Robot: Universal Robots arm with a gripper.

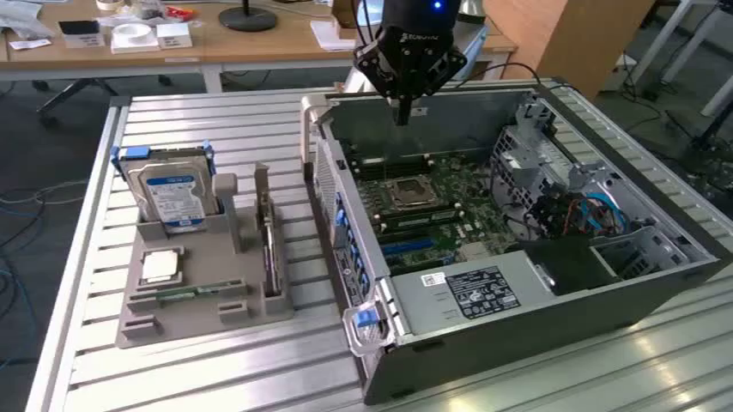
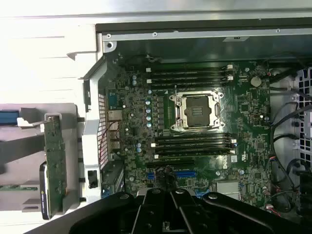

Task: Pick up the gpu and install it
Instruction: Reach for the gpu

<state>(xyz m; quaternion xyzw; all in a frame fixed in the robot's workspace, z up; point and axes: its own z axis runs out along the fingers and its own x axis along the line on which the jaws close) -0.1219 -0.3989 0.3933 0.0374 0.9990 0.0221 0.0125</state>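
Gripper (image 1: 402,116) closed, empty, above open case (image 1: 550,322); gpu (image 1: 267,245) upright in holder (image 1: 184,319), exterior view's left: likely light, stiff, fragile; pinch top edge

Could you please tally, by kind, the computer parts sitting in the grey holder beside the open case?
Hard drive: 1
gpu: 1
Processor chip: 1
Memory stick: 1
Total: 4

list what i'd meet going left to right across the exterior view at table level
hard drive → gpu standing on edge in the gray holder → cpu socket on the motherboard → blue cables inside the case
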